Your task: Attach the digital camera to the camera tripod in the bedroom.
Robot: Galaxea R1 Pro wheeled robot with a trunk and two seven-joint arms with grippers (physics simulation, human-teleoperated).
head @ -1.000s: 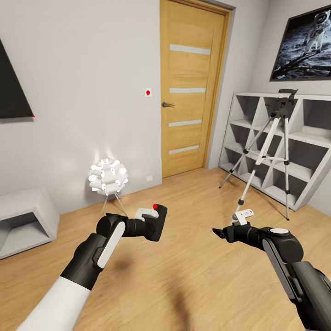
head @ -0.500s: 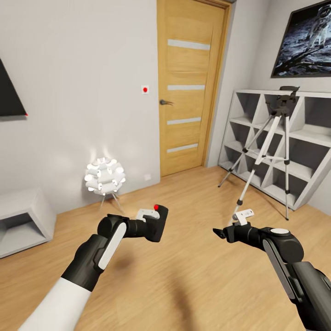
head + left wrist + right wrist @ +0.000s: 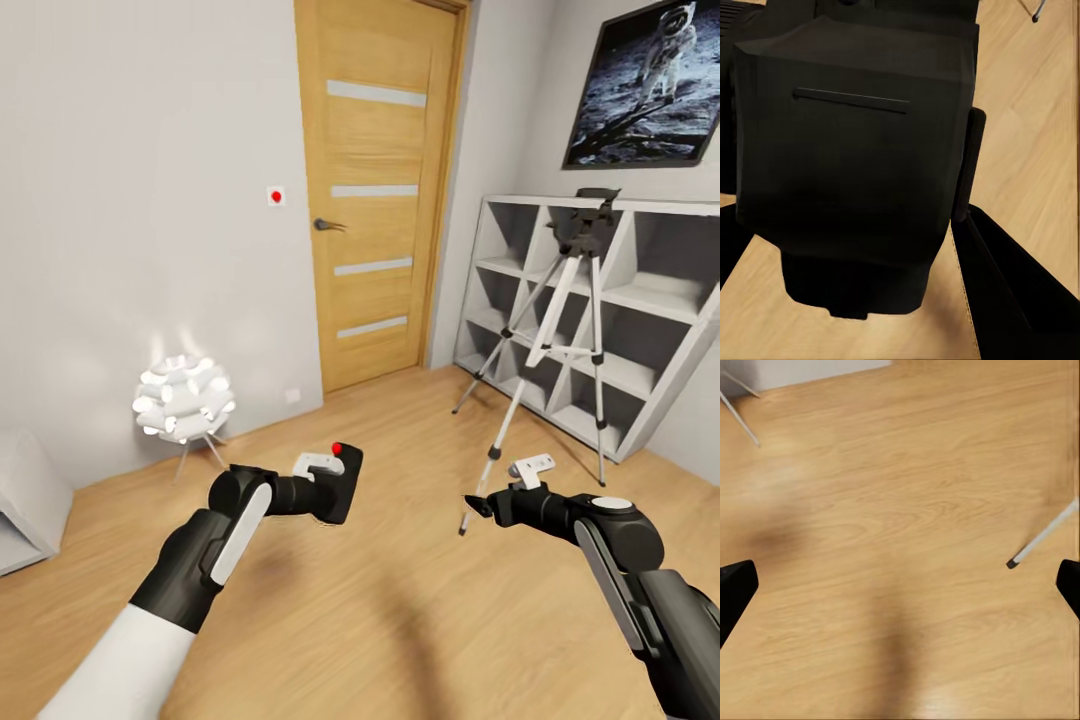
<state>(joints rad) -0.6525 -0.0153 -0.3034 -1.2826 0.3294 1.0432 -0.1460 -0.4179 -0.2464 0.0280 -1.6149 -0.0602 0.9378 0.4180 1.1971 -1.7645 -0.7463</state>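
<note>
The digital camera (image 3: 339, 484), a black box with a red dot on its top corner, hangs above the wood floor with my left gripper (image 3: 326, 490) shut on it. Its dark body (image 3: 855, 165) sits close in the left wrist view, with one finger (image 3: 1012, 300) beside it. The camera tripod (image 3: 566, 318) stands ahead to the right, in front of the white shelving, its black head (image 3: 590, 216) bare. My right gripper (image 3: 480, 505) is open and holds nothing, close to the nearest tripod foot (image 3: 1013, 562). Its fingertips (image 3: 735, 592) sit at the picture's edges, and the right gripper (image 3: 900, 589) hovers over floor.
An orange-brown door (image 3: 375, 190) is shut ahead, with a red-dot wall switch (image 3: 275, 196) to its left. A glowing white ball lamp (image 3: 183, 400) stands by the wall at the left. White cubby shelving (image 3: 640, 300) lines the right wall under the astronaut picture (image 3: 645, 85). A grey bench (image 3: 20, 500) sits far left.
The whole view has slid left, so the camera has turned to the right; door, lamp and tripod sit further left. Both arms keep their pose, the camera still held.
</note>
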